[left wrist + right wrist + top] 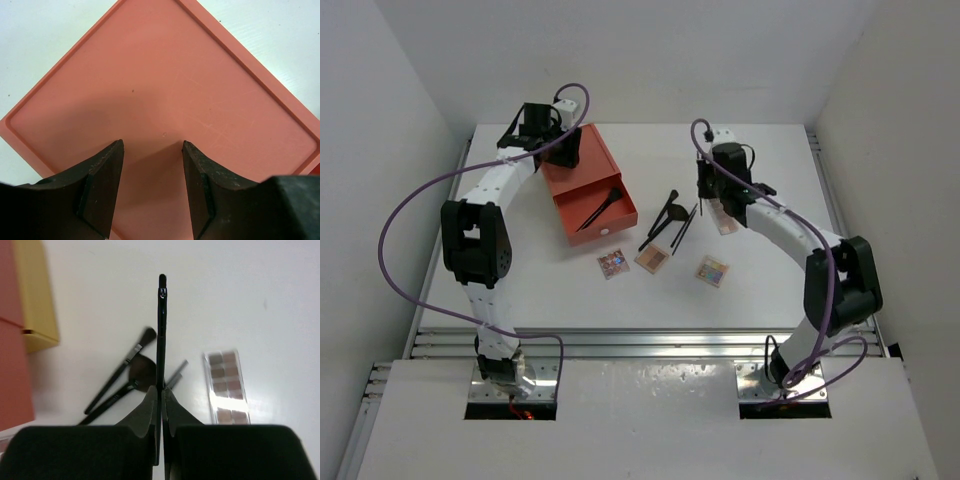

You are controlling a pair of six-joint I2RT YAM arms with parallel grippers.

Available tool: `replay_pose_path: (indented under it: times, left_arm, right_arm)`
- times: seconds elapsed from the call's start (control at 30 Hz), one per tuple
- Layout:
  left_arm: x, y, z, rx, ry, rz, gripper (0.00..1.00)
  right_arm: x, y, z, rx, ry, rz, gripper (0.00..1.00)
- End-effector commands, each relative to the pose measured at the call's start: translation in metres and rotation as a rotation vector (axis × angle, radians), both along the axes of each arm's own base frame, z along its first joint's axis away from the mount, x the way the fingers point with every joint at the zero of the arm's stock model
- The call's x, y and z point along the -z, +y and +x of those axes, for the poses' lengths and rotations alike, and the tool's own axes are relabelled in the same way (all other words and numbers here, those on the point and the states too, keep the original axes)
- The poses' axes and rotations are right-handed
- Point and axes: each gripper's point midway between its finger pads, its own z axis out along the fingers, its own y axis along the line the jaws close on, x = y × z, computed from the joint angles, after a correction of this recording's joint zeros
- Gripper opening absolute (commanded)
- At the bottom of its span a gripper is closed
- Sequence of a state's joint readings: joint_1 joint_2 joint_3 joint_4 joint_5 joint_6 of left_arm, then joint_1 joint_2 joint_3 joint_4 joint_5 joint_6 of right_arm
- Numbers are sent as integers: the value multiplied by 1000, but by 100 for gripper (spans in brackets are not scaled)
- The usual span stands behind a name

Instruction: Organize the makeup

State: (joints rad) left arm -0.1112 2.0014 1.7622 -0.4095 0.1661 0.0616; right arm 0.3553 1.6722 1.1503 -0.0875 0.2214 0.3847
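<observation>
Right claw (161, 395) clamped on thin glossy black brush (161, 325), sticking out at 12 o'clock; left claw (152, 146) open over smooth box (165, 75).

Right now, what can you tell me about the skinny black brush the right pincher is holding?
The thin black makeup brush is a long, slim, shiny stick, plastic by its look, with a glossy collar and a tiny dark bristle tip at its far end. The right gripper is shut on its handle, so it points straight out between the fingers. Other brushes and a long brownish palette lie on the white table behind it.
</observation>
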Motion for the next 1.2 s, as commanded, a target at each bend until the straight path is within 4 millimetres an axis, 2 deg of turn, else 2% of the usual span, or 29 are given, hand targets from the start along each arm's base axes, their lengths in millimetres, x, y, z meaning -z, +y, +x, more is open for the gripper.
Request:
replay_pose_path:
  times: [0.0, 0.03, 0.1, 0.13, 0.17, 0.2, 0.23, 0.27, 0.3, 0.33, 0.37, 0.4, 0.43, 0.53, 0.6, 0.7, 0.73, 0.87, 0.97, 1.0, 1.17]
  left_arm:
    - [18, 0, -5, -6, 55, -27, 56]
    - [18, 0, -5, -6, 55, -27, 56]
    - [18, 0, -5, -6, 55, -27, 56]
    - [16, 0, -3, -6, 46, -28, 56]
    - [16, 0, -3, -6, 46, -28, 56]
    - [16, 0, -3, -6, 46, -28, 56]
    - [16, 5, -3, -15, 46, -29, 56]
    - [16, 5, -2, -15, 46, -29, 56]
    - [16, 4, -3, -8, 47, -34, 56]
    - [16, 4, -3, -8, 47, -34, 56]
    - [21, 3, -5, -14, 60, -40, 56]
    - [21, 3, -5, -14, 60, -40, 56]
    - [21, 3, -5, -14, 60, -40, 56]
    - [24, 8, -5, -28, 63, -47, 56]
    - [23, 7, -5, -21, 64, -53, 56]
    - [23, 6, -5, -21, 64, -53, 56]
    - [23, 6, -5, -21, 64, -53, 56]
    - [23, 12, -5, -31, 64, -53, 56]
    - [28, 11, -4, -31, 73, -52, 56]
    - [28, 11, -4, -31, 73, -52, 56]
    - [28, 12, -4, -25, 71, -45, 56]
  right_arm:
    - [-64, 51, 23, -367, -262, -49, 0]
    - [-87, 79, 21, -555, -327, -35, 0]
    - [-100, 106, 16, -711, -389, -29, 0]
    - [-120, 128, 17, -780, -456, -35, 0]
    - [-120, 147, 12, -869, -467, -14, 0]
    - [-134, 174, 9, -941, -511, -21, 0]
    - [-127, 187, 8, -987, -506, -28, 0]
    - [-133, 201, 3, -1059, -539, -37, 0]
    - [-129, 225, -7, -1133, -553, -52, 0]
    - [-115, 234, -9, -1172, -528, -52, 0]
    - [-121, 244, -13, -1215, -552, -45, 0]
    - [-104, 260, -17, -1257, -528, -42, 0]
    - [-111, 266, -18, -1276, -538, -39, 0]
    - [-86, 282, -30, -1370, -484, -73, 0]
    - [-71, 284, -35, -1411, -453, -112, 0]
    - [-50, 277, -39, -1424, -386, -143, 0]
    - [-50, 276, -40, -1423, -389, -149, 0]
    - [-31, 265, -39, -1421, -350, -224, 0]
    - [-27, 263, -32, -1394, -329, -242, 16]
    - [-26, 264, -32, -1392, -322, -238, 30]
    - [-37, 266, -21, -1297, -357, -227, 49]
